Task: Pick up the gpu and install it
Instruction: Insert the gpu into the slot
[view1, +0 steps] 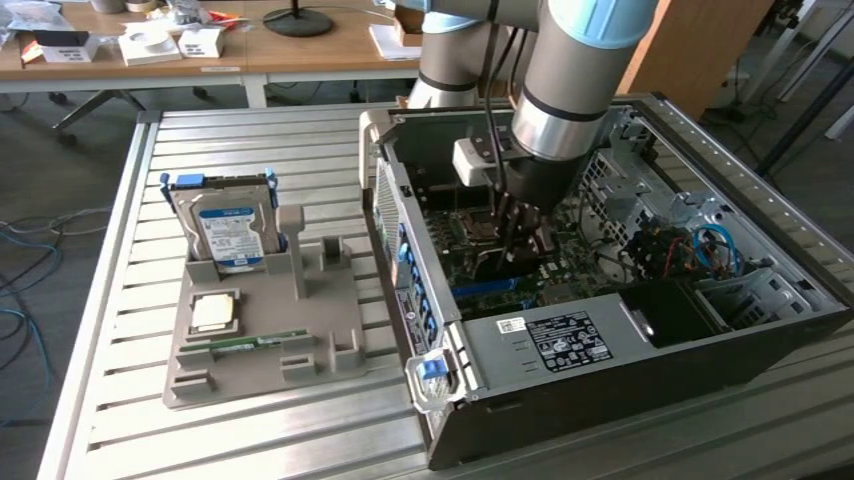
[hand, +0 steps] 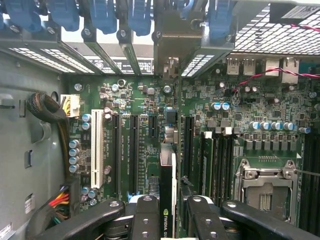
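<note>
Gpu (hand: 168, 197) stands on its edge inside the computer case (view1: 641, 400), a thin black card with a green logo on the narrow side that faces the wrist camera. It hangs over the green motherboard (hand: 150, 100) at the bottom of the case, running in line with the long black expansion slots (hand: 134, 150), with a white slot (hand: 96, 150) a few rows off. I cannot tell whether its lower edge already touches a slot. The gripper (view1: 525, 240) is clamped on the gpu, with black fingers (hand: 145, 217) pressed against its two flat faces, and it reaches straight down into the open case from the arm (view1: 574, 70) above. Also on the motherboard is a metal processor socket (hand: 265, 192), and a row of blue latches (hand: 102, 15) runs along one case wall. A power supply (view1: 561, 340) with a black label fills the case corner nearest the exterior camera. Outside the case, just beside its wall on the exterior view's left, a grey holder (view1: 334, 350) rests on the slatted table (view1: 120, 250). It carries an upright hard drive (view1: 230, 230) with a blue label, a square processor (view1: 214, 312) lying flat, and a narrow green memory stick (view1: 247, 345)
</note>
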